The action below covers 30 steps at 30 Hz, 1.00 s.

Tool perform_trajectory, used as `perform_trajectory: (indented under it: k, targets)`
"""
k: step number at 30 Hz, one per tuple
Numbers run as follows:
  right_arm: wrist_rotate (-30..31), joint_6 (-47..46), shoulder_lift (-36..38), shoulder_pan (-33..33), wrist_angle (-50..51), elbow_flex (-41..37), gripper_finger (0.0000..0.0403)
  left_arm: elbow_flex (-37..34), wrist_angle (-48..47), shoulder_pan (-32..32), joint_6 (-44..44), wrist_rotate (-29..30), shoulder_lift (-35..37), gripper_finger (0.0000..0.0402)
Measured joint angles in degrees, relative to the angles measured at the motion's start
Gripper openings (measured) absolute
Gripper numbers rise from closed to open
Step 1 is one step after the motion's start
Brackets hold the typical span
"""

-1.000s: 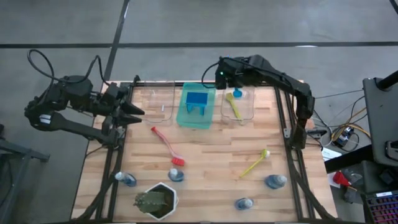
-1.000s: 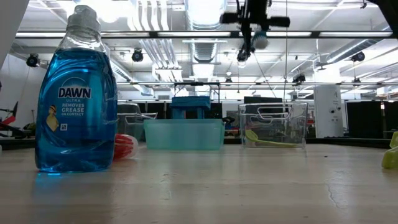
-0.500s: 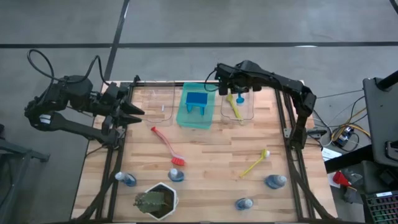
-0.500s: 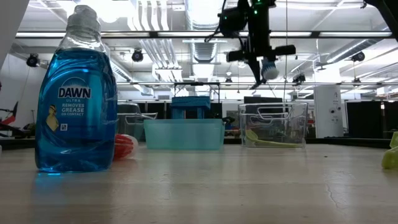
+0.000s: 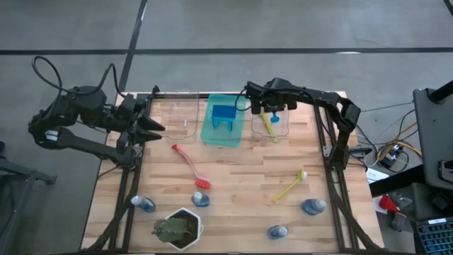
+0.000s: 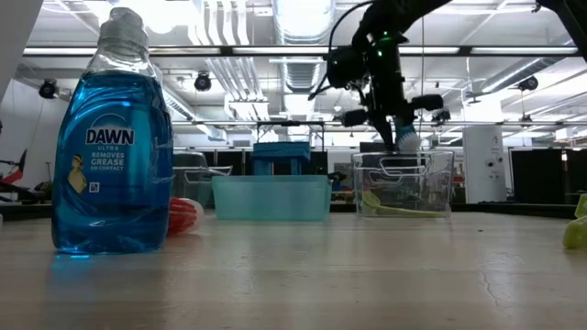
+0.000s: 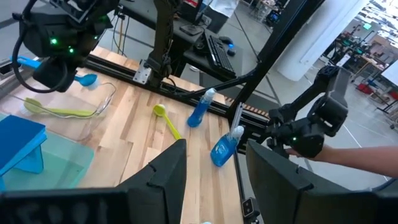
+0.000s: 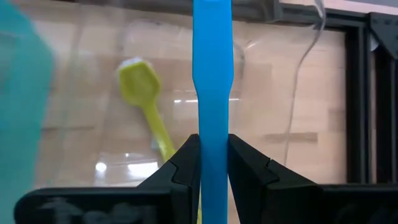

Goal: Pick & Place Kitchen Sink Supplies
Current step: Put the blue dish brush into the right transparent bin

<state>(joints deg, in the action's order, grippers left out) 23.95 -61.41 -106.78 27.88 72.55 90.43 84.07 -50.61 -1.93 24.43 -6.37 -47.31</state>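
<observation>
My right gripper (image 5: 266, 108) is shut on a blue dish brush (image 8: 213, 74) over the right-hand clear bin (image 5: 270, 122) at the table's far side. The brush's head (image 6: 408, 142) hangs at the height of the bin's rim. Inside that bin lies a yellow-green brush (image 8: 146, 106). My left gripper (image 5: 153, 127) waits open at the table's left edge, with nothing between its fingers (image 7: 165, 180). On the table lie a red brush (image 5: 190, 165), another yellow-green brush (image 5: 290, 185) and several blue bottles (image 5: 313, 206). A small blue stand (image 5: 224, 113) sits in the green tray (image 5: 212, 134). My right gripper pinches the blue brush's flat handle (image 8: 213, 130) between its two fingers (image 8: 185, 165). The fingers slant steeply down from above, and the handle runs on past the fingertips, along them. The brush is lifted clear, its head (image 5: 274, 119) lowest, over the bin.
A second clear bin (image 5: 177, 117) stands left of the green tray. A plant in a white pot (image 5: 177, 228) sits at the near edge beside two bottles (image 5: 144, 204). One bottle (image 6: 110, 137) stands close before the low camera. A person's arm (image 7: 367, 155) shows beyond the table.
My right gripper has come down toward the right-hand clear bin and tipped more steeply downward, still shut on the blue brush. The brush's head has sunk from well above the bin to its rim.
</observation>
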Motion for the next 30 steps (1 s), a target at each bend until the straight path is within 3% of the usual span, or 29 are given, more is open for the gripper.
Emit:
perform_trajectory:
  k: [17,30]
  targets:
    - [0.68,3.37,-0.02,1.61,-15.23,-7.1,0.0061,0.0,0.0,0.0,1.3,0.01,0.04,0.0159]
    - [1.48,1.94,-0.02,1.55,-15.74,-7.6,0.0061,0.0,0.0,0.02,0.94,0.02,-0.46,0.0159]
